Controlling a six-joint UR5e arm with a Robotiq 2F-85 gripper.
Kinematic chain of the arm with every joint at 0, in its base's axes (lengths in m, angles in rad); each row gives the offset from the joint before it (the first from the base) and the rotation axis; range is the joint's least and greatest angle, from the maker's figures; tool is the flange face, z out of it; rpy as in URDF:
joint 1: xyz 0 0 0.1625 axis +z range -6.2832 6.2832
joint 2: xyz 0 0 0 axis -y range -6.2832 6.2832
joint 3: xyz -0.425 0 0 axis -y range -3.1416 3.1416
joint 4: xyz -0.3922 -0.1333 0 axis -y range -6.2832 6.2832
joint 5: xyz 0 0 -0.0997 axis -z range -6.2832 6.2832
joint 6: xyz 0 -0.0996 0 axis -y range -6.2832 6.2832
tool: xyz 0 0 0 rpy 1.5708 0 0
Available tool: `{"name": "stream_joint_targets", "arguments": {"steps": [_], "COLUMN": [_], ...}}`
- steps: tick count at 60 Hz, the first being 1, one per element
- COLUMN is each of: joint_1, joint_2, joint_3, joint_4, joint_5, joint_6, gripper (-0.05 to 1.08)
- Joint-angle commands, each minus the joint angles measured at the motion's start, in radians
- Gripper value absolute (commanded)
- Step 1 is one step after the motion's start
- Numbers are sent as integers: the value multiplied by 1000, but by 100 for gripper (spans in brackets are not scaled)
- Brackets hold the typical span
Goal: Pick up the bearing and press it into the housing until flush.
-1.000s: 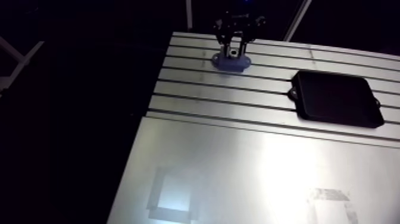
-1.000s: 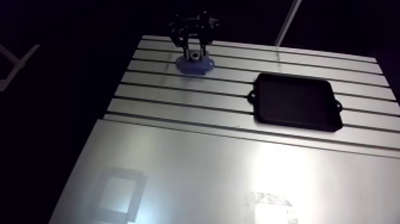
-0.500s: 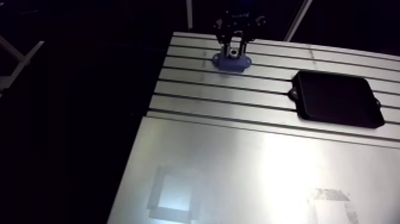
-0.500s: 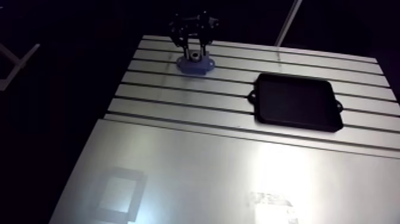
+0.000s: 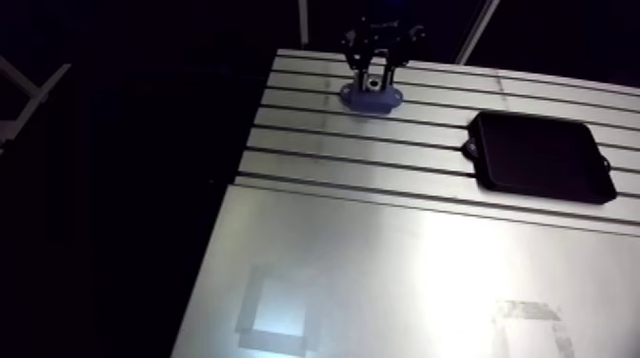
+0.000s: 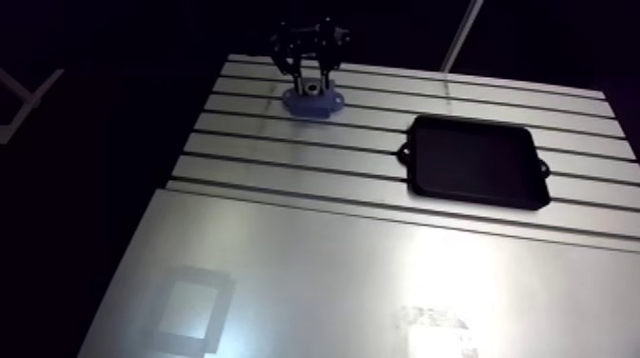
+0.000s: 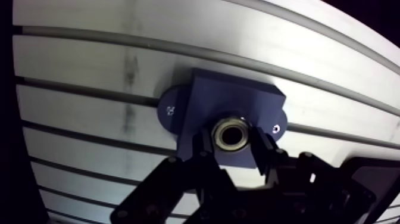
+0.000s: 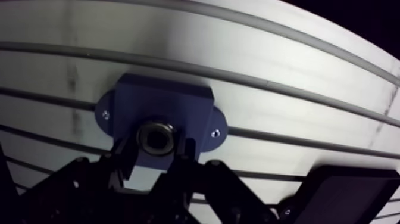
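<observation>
Gripper is reaching down at the far end of the counter, and it is open around the bearing: in the wrist view its two dark fingers are standing slightly apart, with a gap between them and the metal ring. The bearing is sitting right over the middle of the blue housing, its shiny outer ring and dark bore facing the camera; whether it is lying flush with the housing's top face cannot be told from these views. The housing is resting flat on the counter, straddling one of the long slots, with a rounded ear sticking out at each end and a small hole showing in each ear. In the arm view the gripper is hanging straight over the housing, near the counter's far edge. A black tray with rounded corners and small lugs at its ends is lying on the slotted part of the counter, well apart from the housing, off to one side of it. Nearer the camera, the smooth plate of the counter is carrying a taped square outline.
</observation>
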Motion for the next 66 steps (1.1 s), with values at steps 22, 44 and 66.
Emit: {"name": "stream_joint_targets", "arguments": {"steps": [22, 44, 66], "joint_1": [-6, -9, -36], "joint_2": [-8, -84, -110], "joint_3": [-1, -39, -80], "joint_4": [-1, 42, 193], "joint_5": [0, 8, 53], "joint_6": [-1, 7, 105], "gripper": [1, 0, 108]}}
